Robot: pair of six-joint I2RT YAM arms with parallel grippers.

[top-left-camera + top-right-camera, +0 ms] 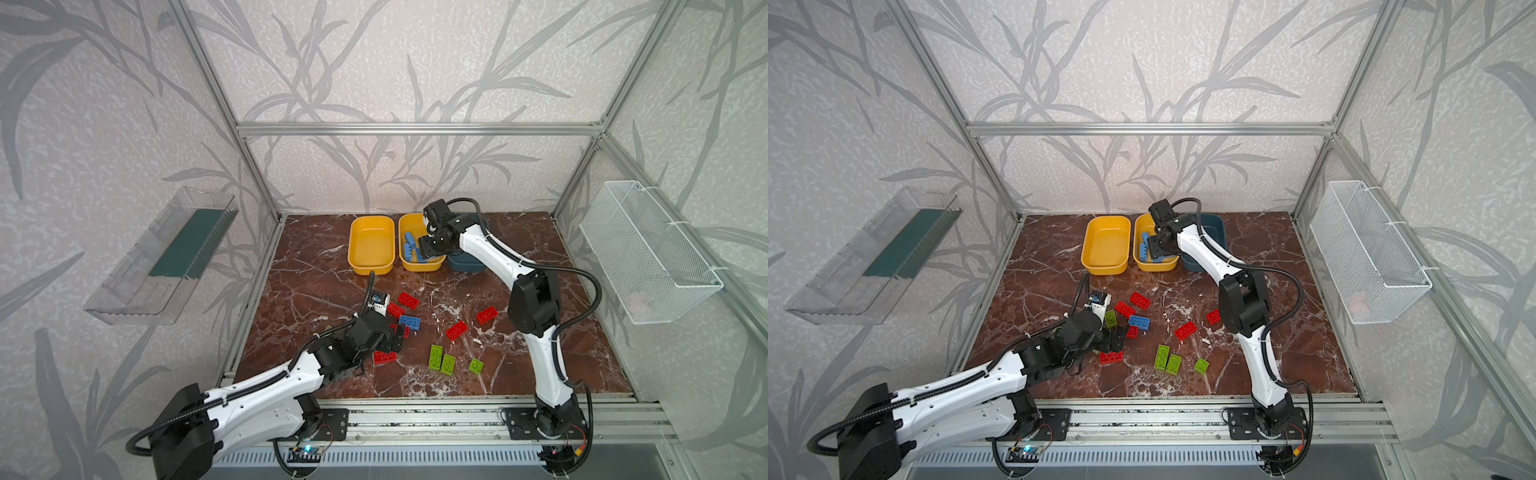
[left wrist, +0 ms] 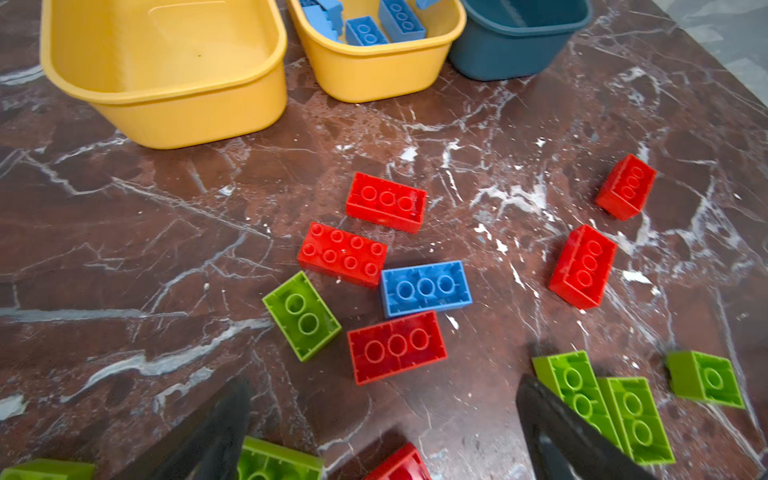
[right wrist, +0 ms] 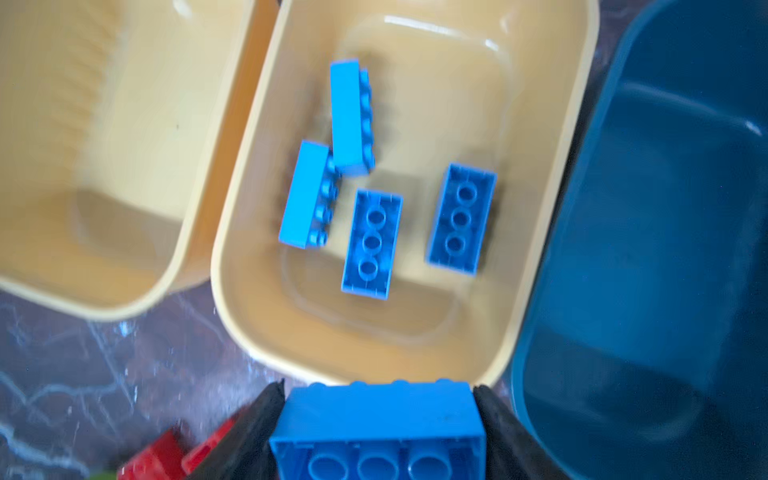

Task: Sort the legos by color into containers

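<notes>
Above the near rim of the middle yellow tub [image 3: 536,208], the right hand [image 3: 376,390] grips a blue brick [image 3: 378,428] between half-spread jaws; four blue bricks [image 3: 370,241] lie inside that tub; over the counter [image 2: 124,249] the left hand [image 2: 382,390] hangs wide open and empty, a red brick [image 2: 397,347] just ahead of it among loose red, green and blue legos [image 2: 343,253].

Table [image 1: 511,343]: red-brown marble, white veins. At twelve o'clock, two yellow tubs [image 1: 371,268], one dark-blue tub [image 1: 465,264]. Red bricks [image 1: 409,300], blue bricks [image 1: 409,322], lime bricks [image 1: 435,356]. Walls [image 1: 415,62]: pale, grey leaf print.
</notes>
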